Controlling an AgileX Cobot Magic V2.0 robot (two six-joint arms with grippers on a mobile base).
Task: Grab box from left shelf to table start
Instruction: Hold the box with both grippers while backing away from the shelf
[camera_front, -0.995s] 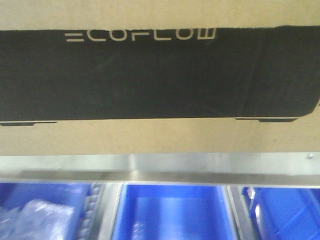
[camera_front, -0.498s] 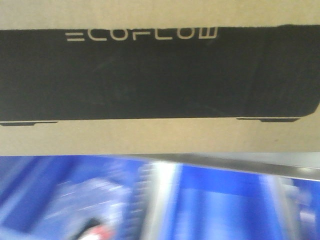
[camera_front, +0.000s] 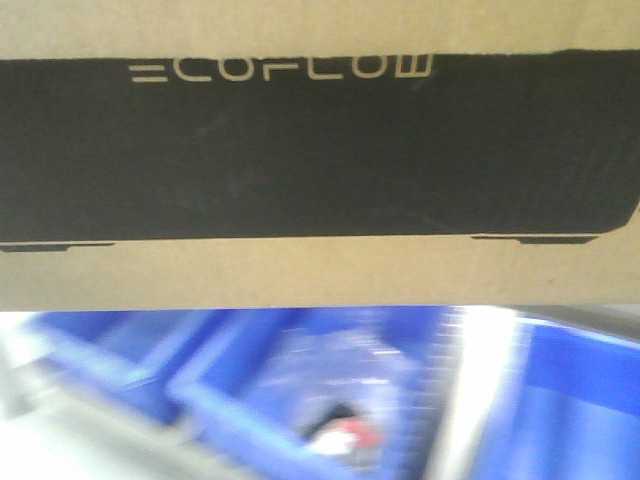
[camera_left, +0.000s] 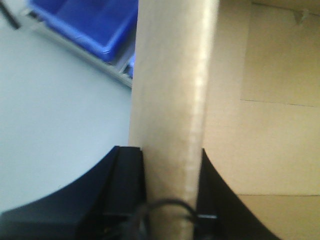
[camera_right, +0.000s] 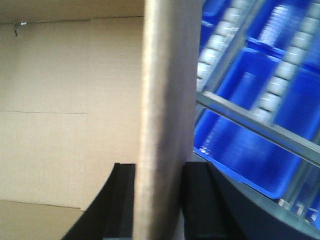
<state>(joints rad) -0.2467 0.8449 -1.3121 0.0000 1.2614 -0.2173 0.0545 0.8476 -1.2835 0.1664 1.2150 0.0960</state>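
Box (camera_front: 320, 272) reading "ECOFLOW", seemingly clamped by left end effector (camera_left: 170, 172) and right end effector (camera_right: 160, 190).

count | you have 1 box (camera_front: 320, 272) | 2 grippers: left gripper (camera_left: 170, 192), right gripper (camera_right: 160, 197) | 2 roller tracks (camera_right: 282, 75) on your right | blue bins (camera_right: 245, 142): at least 2 right, 1 far left, front view too blurred to count

The left gripper (camera_left: 169, 167) clamps the box (camera_left: 250, 125) wall, a blue bin (camera_left: 85, 25) beyond.
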